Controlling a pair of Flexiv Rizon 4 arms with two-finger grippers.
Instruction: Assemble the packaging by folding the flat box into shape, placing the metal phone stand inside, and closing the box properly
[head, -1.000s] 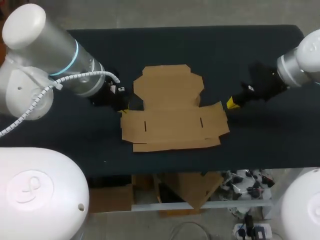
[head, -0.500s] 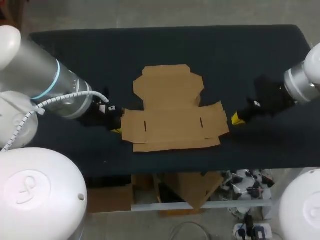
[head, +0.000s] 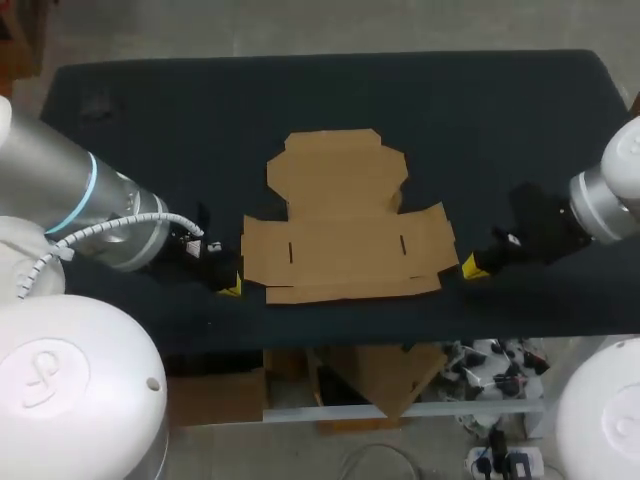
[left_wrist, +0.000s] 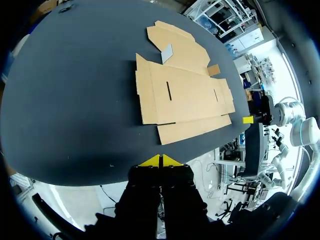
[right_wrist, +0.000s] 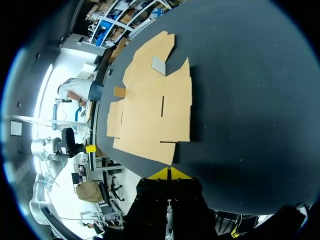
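Observation:
A flat brown cardboard box blank (head: 345, 215) lies unfolded in the middle of the dark table, also shown in the left wrist view (left_wrist: 185, 95) and the right wrist view (right_wrist: 150, 110). Two small tabs stand up at its side notches (left_wrist: 167, 53) (right_wrist: 158, 65). My left gripper (head: 230, 287) (left_wrist: 161, 161) is shut and empty, just off the blank's front left corner. Beside the front right corner, a little apart from it, my right gripper (head: 470, 267) (right_wrist: 170, 174) is shut on nothing. No metal phone stand shows in any view.
The dark table top (head: 150, 130) has bare room behind and to both sides of the blank. Its front edge (head: 330, 335) runs close to both grippers. A small dark mark (head: 97, 103) sits at the far left corner.
Both arms have drawn back toward the table's front edge. My left gripper left the blank's left notch for its front left corner; the right slid forward and slightly outward. The blank has not moved.

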